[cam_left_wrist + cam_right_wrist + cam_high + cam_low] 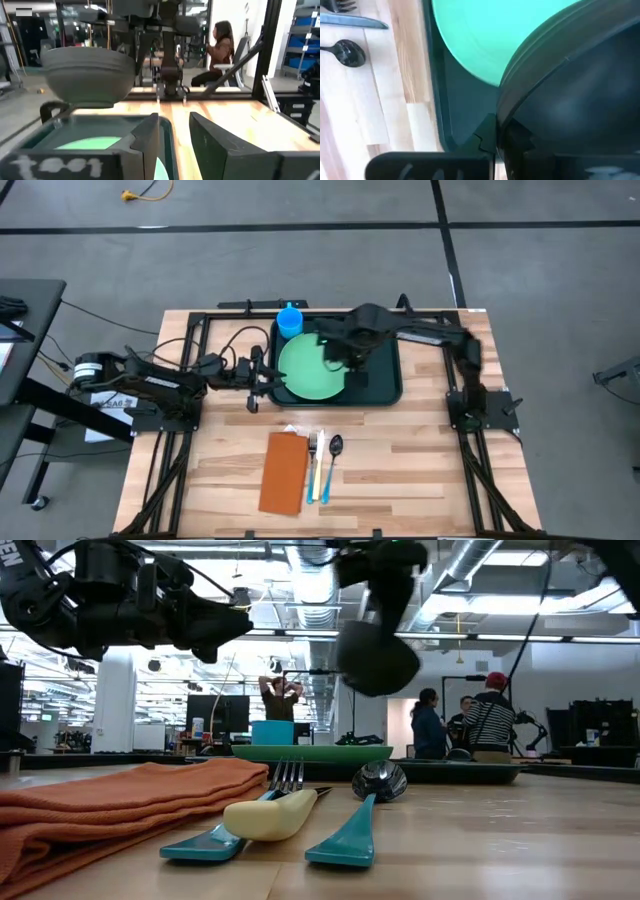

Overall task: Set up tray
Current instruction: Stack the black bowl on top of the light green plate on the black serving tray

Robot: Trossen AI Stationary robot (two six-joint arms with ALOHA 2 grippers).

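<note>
The right hand is clamped on the rim of a dark grey bowl and holds it in the air above the tray. In the right wrist view the bowl fills most of the picture, with the light green plate and the dark floor of the tray under it. In the low view the bowl hangs clearly above the plate, not touching it.

The tray lies at the far middle of the worktop, with its long axis running from left to right across it. The plate takes the left part of the tray, and a blue cup stands at the tray's far left corner. The bowl is just over the right edge of the plate, so the free part of the tray lies directly below and to the right of the right hand. I judge that the coming move is mainly downward, perhaps a little to the left, to set the bowl on the plate.

The left hand waits at the left rim of the tray, its fingers a little apart and holding nothing I can see.

Nearer on the worktop lie an orange napkin, a fork, a knife and a spoon, well apart from the tray.
</note>
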